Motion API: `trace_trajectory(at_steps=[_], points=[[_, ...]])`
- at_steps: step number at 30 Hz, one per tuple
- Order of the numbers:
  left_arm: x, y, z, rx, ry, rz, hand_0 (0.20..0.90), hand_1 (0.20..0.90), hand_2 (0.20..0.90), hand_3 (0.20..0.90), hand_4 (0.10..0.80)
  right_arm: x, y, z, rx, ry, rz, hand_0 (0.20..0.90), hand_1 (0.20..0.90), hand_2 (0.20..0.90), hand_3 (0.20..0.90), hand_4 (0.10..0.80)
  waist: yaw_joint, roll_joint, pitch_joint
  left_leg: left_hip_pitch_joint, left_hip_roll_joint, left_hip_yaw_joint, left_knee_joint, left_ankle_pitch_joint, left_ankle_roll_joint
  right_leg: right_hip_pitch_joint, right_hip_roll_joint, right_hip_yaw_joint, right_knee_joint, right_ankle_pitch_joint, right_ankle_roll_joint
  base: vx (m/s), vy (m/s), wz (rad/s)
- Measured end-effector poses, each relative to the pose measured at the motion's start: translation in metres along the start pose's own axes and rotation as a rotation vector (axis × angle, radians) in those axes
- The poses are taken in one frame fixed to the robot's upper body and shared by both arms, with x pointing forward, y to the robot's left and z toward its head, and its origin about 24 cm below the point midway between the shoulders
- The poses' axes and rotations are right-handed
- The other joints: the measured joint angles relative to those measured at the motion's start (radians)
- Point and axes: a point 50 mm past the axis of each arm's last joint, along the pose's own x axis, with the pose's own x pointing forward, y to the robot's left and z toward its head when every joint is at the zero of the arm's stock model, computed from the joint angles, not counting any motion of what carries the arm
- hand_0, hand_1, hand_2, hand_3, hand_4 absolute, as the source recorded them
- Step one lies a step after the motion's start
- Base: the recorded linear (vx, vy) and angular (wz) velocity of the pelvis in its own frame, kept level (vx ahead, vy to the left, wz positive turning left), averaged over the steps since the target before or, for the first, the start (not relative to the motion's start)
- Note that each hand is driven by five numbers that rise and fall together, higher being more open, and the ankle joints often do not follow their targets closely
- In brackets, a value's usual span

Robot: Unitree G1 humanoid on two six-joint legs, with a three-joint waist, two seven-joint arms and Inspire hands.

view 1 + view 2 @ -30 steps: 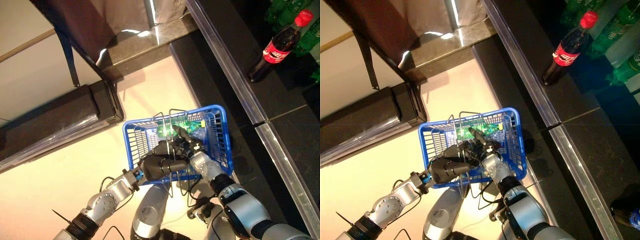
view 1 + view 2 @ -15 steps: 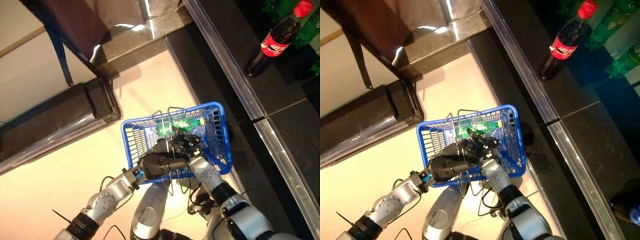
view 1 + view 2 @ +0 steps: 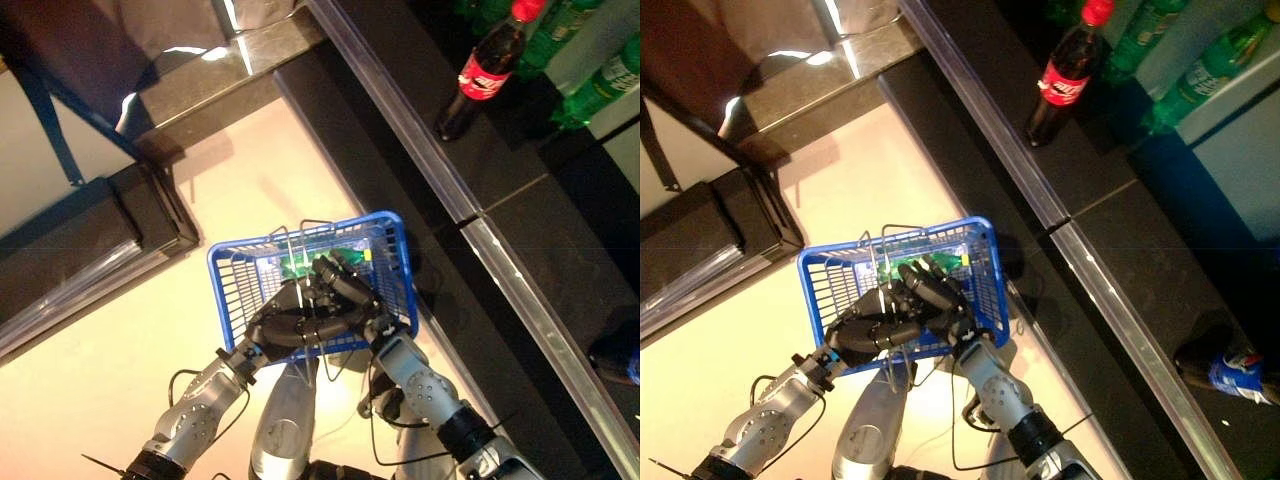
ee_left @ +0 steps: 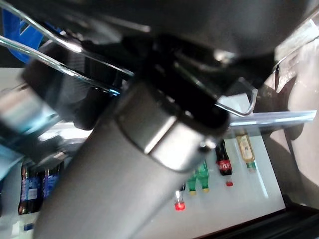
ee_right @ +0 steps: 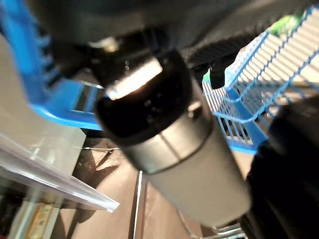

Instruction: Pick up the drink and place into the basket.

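The blue basket (image 3: 233,287) hangs raised in front of me, above the pale floor. My left hand (image 3: 288,328) is shut on its thin wire handles (image 4: 240,110) at the near rim. A green drink (image 3: 299,267) lies inside the basket at its far side. My right hand (image 3: 347,291) is over the basket's near right part, fingers straight and holding nothing, just short of the green drink. The basket's blue mesh (image 5: 251,102) shows past it in the right wrist view.
A cola bottle (image 3: 480,72) stands on the dark shelf at the upper right, with green bottles (image 3: 592,88) beside it. A metal rail (image 3: 470,222) edges the shelf. A dark drink (image 3: 1225,368) lies at the lower right. A black case (image 3: 90,250) sits left.
The camera has shifted, so the whole scene sits further left. My right hand has risen and drawn back a little from the green drink, which stays in the basket.
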Motion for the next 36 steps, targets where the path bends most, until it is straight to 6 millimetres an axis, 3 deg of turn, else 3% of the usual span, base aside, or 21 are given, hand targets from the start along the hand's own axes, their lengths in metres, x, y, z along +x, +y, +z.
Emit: trace_trajectory(at_steps=[3, 10, 17, 23, 29, 30, 31, 36], points=[[-0.004, 0.004, 0.0, -0.009, -0.018, 0.033, 0.3, 0.3, 0.3, 0.2, 0.1, -0.011, -0.008, 0.004, -0.011, -0.008, 0.005, 0.9, 0.9, 0.9, 0.9, 0.8, -0.018, -0.006, -0.001, 0.02, 0.006, 0.008, -0.005, 0.0, 0.001, 0.017, 0.01, 0.008, -0.02, 0.013, 0.002, -0.003, -0.032, -0.17], [-0.01, 0.013, -0.004, -0.017, -0.044, 0.11, 0.3, 0.3, 0.3, 0.2, 0.1, -0.027, -0.004, 0.008, -0.056, -0.013, 0.116, 0.9, 0.9, 0.9, 0.9, 0.8, -0.035, -0.021, -0.003, 0.073, 0.032, 0.049, -0.045, 0.002, 0.003, 0.05, 0.032, 0.037, -0.075, 0.041, 0.0, 0.008, -0.03, -0.17], [-0.037, 0.037, -0.013, -0.074, -0.127, 0.342, 0.3, 0.3, 0.3, 0.2, 0.1, -0.048, -0.013, -0.002, -0.071, 0.016, 0.153, 0.9, 0.9, 0.9, 0.9, 0.8, -0.094, -0.043, -0.016, 0.185, 0.041, 0.093, -0.106, 0.002, 0.003, 0.146, 0.051, 0.078, -0.171, 0.07, 0.014, 0.054, -0.008, -0.17], [-0.048, 0.048, -0.019, -0.11, -0.173, 0.44, 0.3, 0.3, 0.3, 0.2, 0.1, -0.06, -0.023, 0.001, -0.105, 0.015, 0.16, 0.9, 0.9, 0.9, 0.9, 0.8, -0.123, -0.056, -0.025, 0.23, 0.045, 0.121, -0.129, -0.007, 0.009, 0.19, 0.059, 0.1, -0.232, 0.094, 0.023, 0.043, 0.0, -0.17], [-0.079, 0.066, -0.045, -0.167, -0.166, 0.675, 0.3, 0.3, 0.3, 0.2, 0.1, -0.07, -0.034, -0.006, -0.097, 0.014, 0.118, 0.9, 0.9, 0.9, 0.9, 0.8, -0.173, -0.07, -0.112, 0.287, 0.054, 0.173, -0.181, -0.008, 0.012, 0.217, 0.068, 0.139, -0.309, 0.129, 0.033, 0.029, 0.0, -0.25], [-0.099, 0.072, -0.062, -0.199, -0.146, 0.799, 0.3, 0.3, 0.3, 0.2, 0.1, -0.078, -0.049, -0.014, -0.104, 0.044, 0.064, 0.9, 0.9, 0.9, 0.9, 0.8, -0.191, -0.07, -0.171, 0.323, 0.053, 0.183, -0.214, -0.009, 0.011, 0.247, 0.072, 0.147, -0.354, 0.145, 0.038, 0.019, -0.009, -0.36], [-0.106, 0.074, -0.07, -0.217, -0.127, 0.85, 0.3, 0.3, 0.3, 0.2, 0.1, -0.085, -0.058, -0.019, -0.105, 0.061, 0.022, 0.9, 0.9, 0.9, 0.9, 0.8, -0.198, -0.07, -0.21, 0.327, 0.053, 0.193, -0.226, -0.009, 0.012, 0.246, 0.073, 0.15, -0.371, 0.151, 0.04, 0.011, -0.012, -0.38], [-0.128, 0.075, -0.096, -0.266, -0.058, 0.998, 0.3, 0.3, 0.3, 0.2, 0.1, -0.108, -0.09, -0.034, -0.095, 0.119, -0.124, 0.9, 0.9, 0.9, 0.9, 0.8, -0.228, -0.07, -0.297, 0.36, 0.056, 0.213, -0.267, -0.009, 0.011, 0.279, 0.087, 0.176, -0.454, 0.189, 0.045, 0.013, -0.01, -0.22]])
